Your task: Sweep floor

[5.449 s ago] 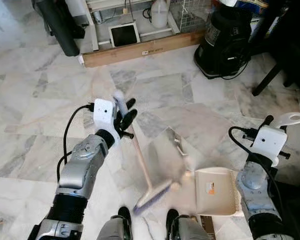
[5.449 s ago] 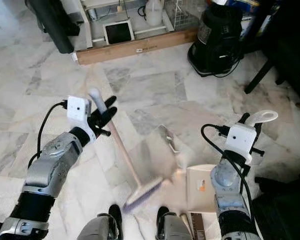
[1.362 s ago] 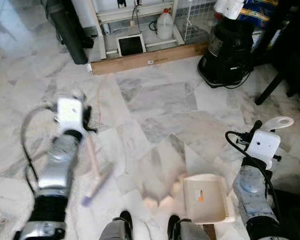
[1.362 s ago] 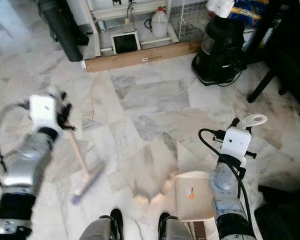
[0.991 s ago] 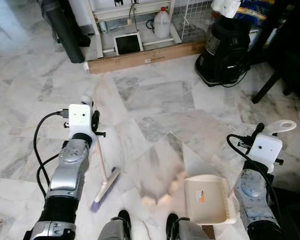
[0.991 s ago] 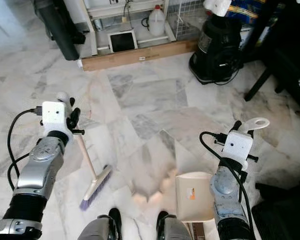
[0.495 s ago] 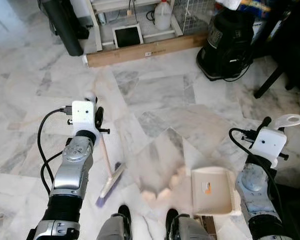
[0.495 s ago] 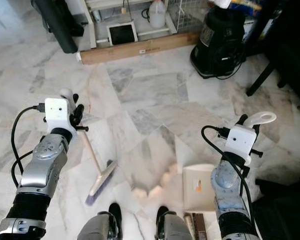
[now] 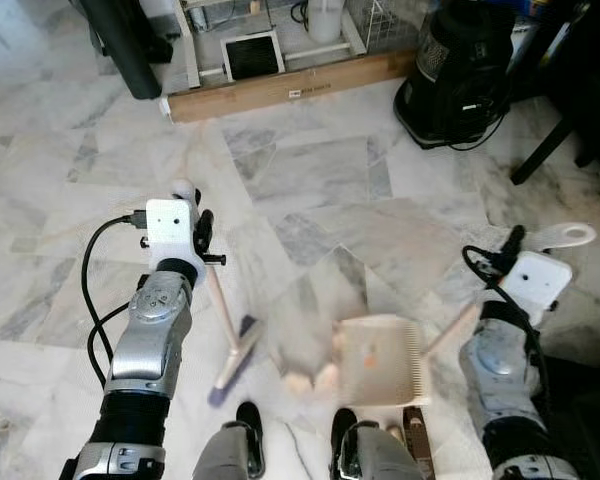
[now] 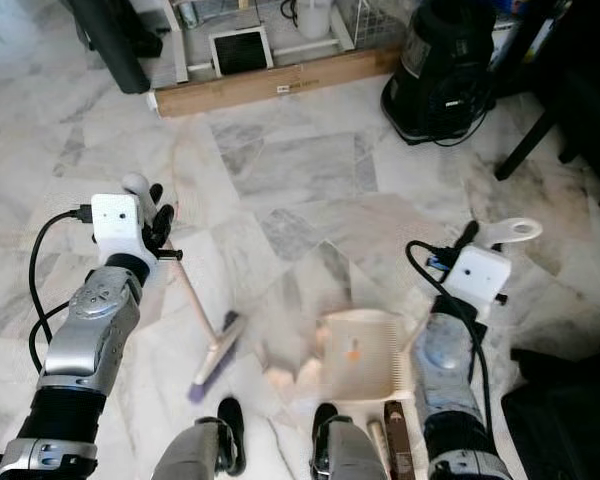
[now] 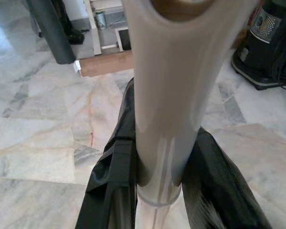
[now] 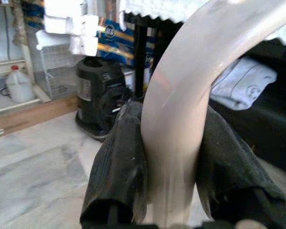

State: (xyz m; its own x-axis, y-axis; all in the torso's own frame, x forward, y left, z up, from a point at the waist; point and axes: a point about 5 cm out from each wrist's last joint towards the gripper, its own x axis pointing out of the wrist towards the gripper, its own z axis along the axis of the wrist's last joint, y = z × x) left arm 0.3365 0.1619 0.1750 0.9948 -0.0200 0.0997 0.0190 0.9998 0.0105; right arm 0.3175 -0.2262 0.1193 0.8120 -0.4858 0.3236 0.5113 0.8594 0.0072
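**Broom and dustpan held low over a marble floor**

A broom (image 9: pixel 223 320) is pinched by the left claw (image 11: pixel 164 157), whose two black fingers (image 11: pixel 115 176) are pressed against the pale upper handle. From that claw the wooden handle slants down and toward the robot's feet (image 9: pixel 245 425), ending in a purple-bristled head resting on the marble floor (image 9: pixel 310 190) just below and slightly inward of the claw.

A cream dustpan (image 9: pixel 378 358) is gripped by the right claw (image 12: pixel 169 157), its fingers closed on either side of the looped handle. The pan lies well inward of the right claw, between the two arms, and appears blurred. Small pale scraps (image 9: pixel 310 378) are seen on the floor just beside the pan's edge, on the broom side.

Farther ahead of both claws, a long wooden plank (image 9: pixel 290 85) lies across the floor, with a black heater (image 9: pixel 460 70) standing beyond the right claw.
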